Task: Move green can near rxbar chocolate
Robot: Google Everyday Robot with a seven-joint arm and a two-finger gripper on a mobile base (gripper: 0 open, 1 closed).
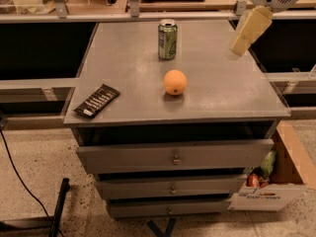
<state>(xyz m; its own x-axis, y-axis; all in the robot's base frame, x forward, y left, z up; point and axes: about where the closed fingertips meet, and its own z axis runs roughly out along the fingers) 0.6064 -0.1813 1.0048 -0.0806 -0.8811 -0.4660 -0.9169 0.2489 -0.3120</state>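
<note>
The green can point(167, 39) stands upright at the back middle of the grey cabinet top point(217, 90). The rxbar chocolate point(97, 100), a flat dark wrapper with white lettering, lies at the front left corner, just inside the edge. My gripper point(245, 31), pale yellow under a white arm housing, hangs above the back right of the cabinet top, well to the right of the can and far from the bar. It holds nothing that I can see.
An orange point(175, 82) sits in the middle of the top, between the can and the front edge. The cabinet has three drawers point(173, 157). A cardboard box point(276, 181) with packets stands on the floor at the right. A shelf rail point(148, 16) runs behind.
</note>
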